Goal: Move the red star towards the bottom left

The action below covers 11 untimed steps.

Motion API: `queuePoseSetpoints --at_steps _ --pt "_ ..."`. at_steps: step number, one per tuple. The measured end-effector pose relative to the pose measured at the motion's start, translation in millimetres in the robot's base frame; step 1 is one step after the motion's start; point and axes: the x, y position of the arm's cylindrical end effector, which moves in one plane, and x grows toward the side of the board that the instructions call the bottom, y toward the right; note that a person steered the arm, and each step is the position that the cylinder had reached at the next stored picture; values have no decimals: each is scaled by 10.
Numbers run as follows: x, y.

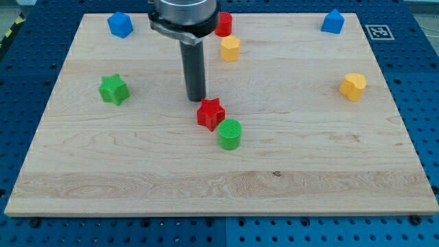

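Pale wooden desk (329,171) carries the red star-shaped block (210,113) near its middle, touching the green ribbed cylinder block (230,134). My tip (196,99), no hand to open or clench, sits just upper-left of the star. Pushing from there likely drives it right, into the cylinder.

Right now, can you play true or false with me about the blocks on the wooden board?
1. The red star touches the green round block. True.
2. My tip sits at the view's bottom right of the red star. False: it is just to the star's upper left.
3. There are two blue blocks, one near the top left corner and one near the top right. True.
4. The green star is at the view's right. False: it is on the left side.
5. A yellow block sits near the right edge. True.
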Motion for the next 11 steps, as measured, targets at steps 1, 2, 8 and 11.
queuePoseSetpoints --at_steps 1,2,8,11 --pt "0 259" --pt "192 500" --pt "979 -350" --pt "1191 -1016"
